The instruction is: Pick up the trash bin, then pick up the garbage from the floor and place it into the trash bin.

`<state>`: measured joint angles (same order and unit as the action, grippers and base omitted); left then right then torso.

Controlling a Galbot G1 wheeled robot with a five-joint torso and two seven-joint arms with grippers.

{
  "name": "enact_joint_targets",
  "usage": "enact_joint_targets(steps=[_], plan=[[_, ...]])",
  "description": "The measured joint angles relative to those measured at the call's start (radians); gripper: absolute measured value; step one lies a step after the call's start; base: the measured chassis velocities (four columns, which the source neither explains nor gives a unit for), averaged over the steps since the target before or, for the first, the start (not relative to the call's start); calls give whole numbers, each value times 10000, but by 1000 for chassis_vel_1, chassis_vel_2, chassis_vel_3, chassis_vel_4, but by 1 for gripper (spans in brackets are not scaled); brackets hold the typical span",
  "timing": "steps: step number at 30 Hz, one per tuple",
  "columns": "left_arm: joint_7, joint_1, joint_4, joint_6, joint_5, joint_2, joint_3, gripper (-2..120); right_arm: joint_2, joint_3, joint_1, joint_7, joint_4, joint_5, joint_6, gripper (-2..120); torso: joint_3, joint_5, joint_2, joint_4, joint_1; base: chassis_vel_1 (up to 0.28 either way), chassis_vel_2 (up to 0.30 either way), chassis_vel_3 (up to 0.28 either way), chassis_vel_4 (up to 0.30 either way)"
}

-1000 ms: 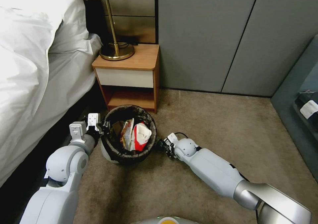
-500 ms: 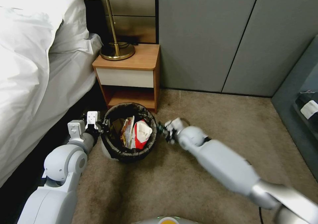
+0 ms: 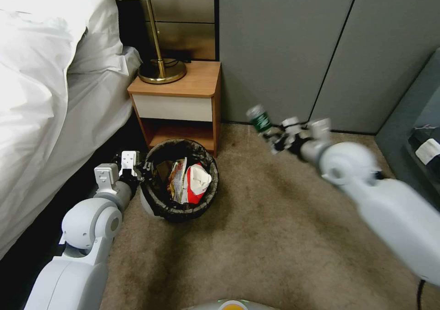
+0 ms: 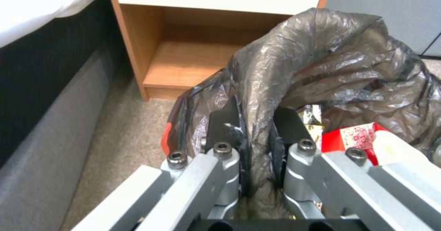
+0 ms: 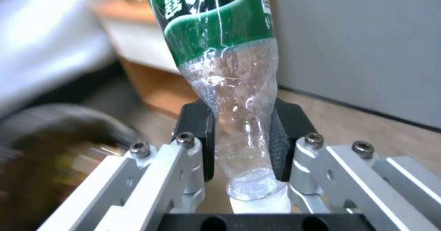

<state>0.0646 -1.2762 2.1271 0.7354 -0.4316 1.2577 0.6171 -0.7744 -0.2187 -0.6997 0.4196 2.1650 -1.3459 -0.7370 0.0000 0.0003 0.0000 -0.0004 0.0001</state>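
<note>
Up off the floor has come the right gripper, and now it is squeezing a clear bottle by its neck, high above the carpet. Close by, the left gripper pinches the bag liner at the rim of the trash bin. The bin sits by the nightstand with a red-and-white packet and wrappers inside. I think the bottle should be carried right over the middle of the opening before it is let go, so it won't bounce off the rim.
</note>
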Motion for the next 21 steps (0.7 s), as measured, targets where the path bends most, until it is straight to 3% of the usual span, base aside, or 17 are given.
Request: enact_joint_targets(steps=[2,7,8,14,17,21], plan=[[-3,16,0,0,49,61,-68,5,-27,-110,800,836,741,-1825,2,21,-1,-8,0,5,-1,0,0,0,0],[-17,19,1,0,86,131,-96,5,-420,399,2041,1326,1072,-3561,2,21,0,-3,0,6,-1,0,0,0,0],[-28,1,5,0,88,141,-94,5,-759,942,2822,1388,1041,-4225,2,21,1,-3,0,7,-1,0,0,0,0],[-50,-21,30,0,77,90,25,5,-1473,2749,4368,1340,239,-4527,3,21,1,-4,0,7,-1,0,0,0,0],[-60,-30,36,0,66,94,85,5,-2088,4152,5001,1316,-633,-4283,5,21,1,-4,0,6,-1,0,0,0,0],[-67,-29,25,0,65,121,91,5,-2654,4866,5129,1339,-1203,-3965,7,21,1,-6,0,6,-1,0,0,0,0]])
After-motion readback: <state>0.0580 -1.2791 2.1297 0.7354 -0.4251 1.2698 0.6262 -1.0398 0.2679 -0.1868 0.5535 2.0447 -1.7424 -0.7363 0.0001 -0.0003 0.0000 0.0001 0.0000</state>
